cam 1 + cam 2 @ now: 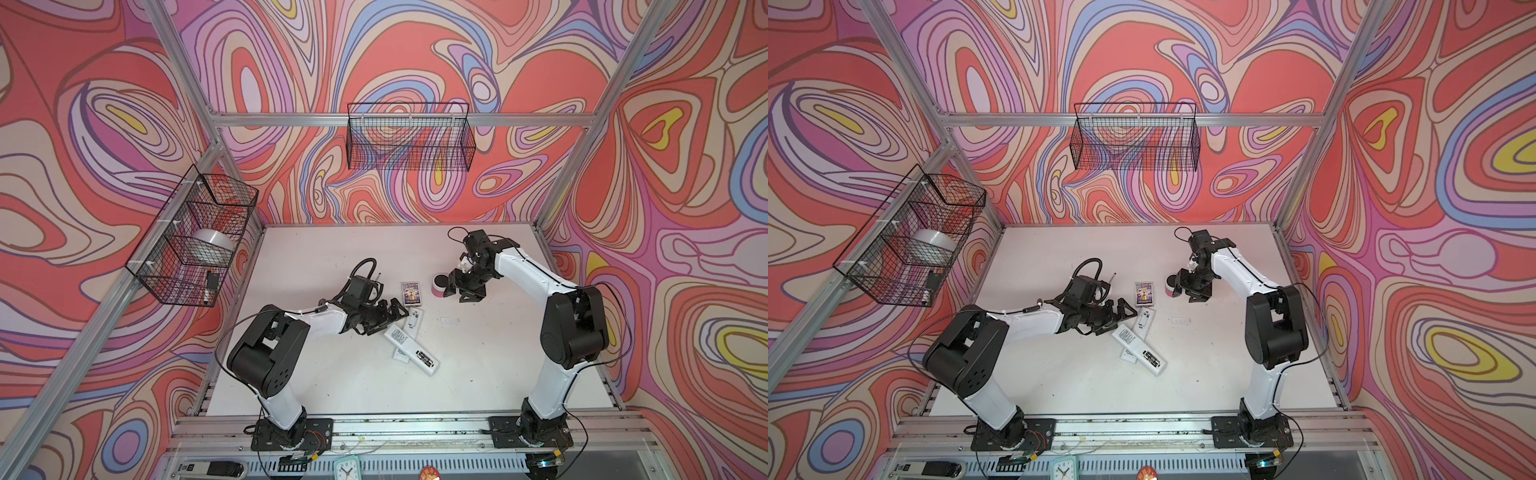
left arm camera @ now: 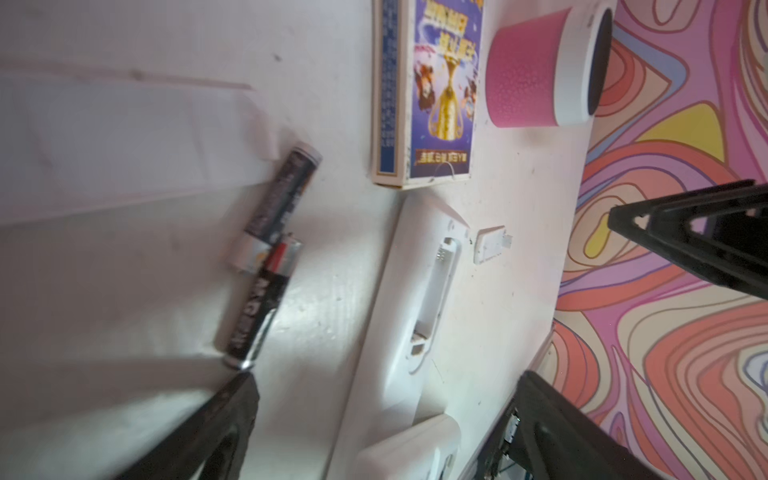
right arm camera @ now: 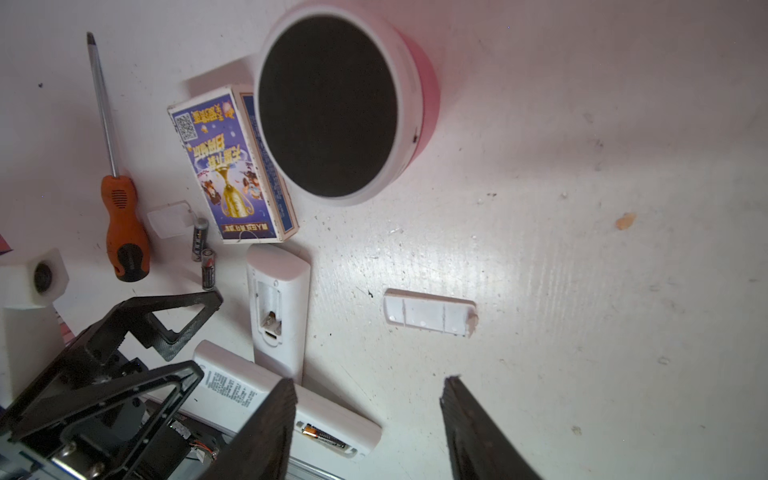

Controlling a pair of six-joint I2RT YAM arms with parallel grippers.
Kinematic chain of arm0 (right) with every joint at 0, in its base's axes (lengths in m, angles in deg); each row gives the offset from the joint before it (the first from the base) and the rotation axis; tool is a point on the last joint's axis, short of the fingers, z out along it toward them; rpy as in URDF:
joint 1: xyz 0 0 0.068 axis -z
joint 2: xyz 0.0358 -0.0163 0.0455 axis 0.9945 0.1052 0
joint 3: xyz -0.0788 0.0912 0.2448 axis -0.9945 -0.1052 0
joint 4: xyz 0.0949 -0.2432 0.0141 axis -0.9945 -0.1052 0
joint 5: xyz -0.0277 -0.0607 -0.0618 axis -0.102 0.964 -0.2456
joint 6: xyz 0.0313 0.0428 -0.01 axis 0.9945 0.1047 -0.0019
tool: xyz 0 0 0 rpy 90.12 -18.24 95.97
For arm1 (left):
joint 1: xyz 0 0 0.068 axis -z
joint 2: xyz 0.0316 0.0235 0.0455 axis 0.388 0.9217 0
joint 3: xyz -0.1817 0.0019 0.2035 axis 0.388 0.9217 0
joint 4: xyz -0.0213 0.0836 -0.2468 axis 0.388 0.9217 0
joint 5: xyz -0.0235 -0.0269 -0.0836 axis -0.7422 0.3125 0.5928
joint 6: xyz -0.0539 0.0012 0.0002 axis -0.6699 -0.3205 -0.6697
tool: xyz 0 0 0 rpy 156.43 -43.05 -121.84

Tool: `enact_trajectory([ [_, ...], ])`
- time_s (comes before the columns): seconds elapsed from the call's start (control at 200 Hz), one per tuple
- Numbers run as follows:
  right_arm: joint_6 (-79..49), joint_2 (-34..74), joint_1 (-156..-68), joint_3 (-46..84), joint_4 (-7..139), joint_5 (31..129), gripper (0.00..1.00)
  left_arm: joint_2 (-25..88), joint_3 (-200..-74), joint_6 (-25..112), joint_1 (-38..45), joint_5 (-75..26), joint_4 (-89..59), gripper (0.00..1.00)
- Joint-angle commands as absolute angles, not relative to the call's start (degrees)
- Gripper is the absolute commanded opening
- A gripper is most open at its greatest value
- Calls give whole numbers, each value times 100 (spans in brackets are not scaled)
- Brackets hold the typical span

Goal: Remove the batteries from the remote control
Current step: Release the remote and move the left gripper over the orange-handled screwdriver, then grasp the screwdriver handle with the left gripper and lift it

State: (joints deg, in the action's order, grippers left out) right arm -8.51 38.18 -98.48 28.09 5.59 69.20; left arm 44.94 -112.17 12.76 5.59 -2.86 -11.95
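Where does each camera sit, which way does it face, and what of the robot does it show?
Top views: high above the arm bases, looking down at the table; both arms whole, left pincer and right pincer; the pair nearly match.
Left wrist: close over the table, looking obliquely at loose batteries and the emptied remote; own fingers.
Right wrist: above the table, looking down at the speaker and a loose cover; own fingers.
Wrist views share: batteries, emptied remote, card box, speaker.

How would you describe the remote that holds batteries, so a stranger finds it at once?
On the white table, find the blue card box near the middle. In front of it lies a long slanted remote: its compartment shows dark batteries, while the neighbouring remote's is empty.
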Motion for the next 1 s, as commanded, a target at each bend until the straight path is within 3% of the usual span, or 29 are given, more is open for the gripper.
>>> enact_trajectory([
  [0.0, -902, 3600, -9838, 2855, 653, 6742, 67, 3775, -11470, 2117, 479, -1227, 277, 100],
  [0.145, -808, 3598, -9846, 2762, 827, 6481, 68, 3493, -12156, 3216, 343, -2333, 1618, 100],
  [0.325, -766, 3601, -9846, 2776, 888, 6368, 74, 4599, -13555, 4488, 231, -3141, 2936, 99],
  [0.596, -804, 3413, -9847, 2827, 771, 6403, 76, 5723, -14890, 4927, 24, -3248, 3298, 64],
  [0.756, -776, 3388, -9847, 2629, 795, 6413, 76, 6327, -15549, 5158, 21, -3204, 3700, 55],
  [0.991, -768, 3384, -9847, 2611, 779, 6438, 76, 6785, -15877, 5319, 22, -3133, 3936, 54],
])
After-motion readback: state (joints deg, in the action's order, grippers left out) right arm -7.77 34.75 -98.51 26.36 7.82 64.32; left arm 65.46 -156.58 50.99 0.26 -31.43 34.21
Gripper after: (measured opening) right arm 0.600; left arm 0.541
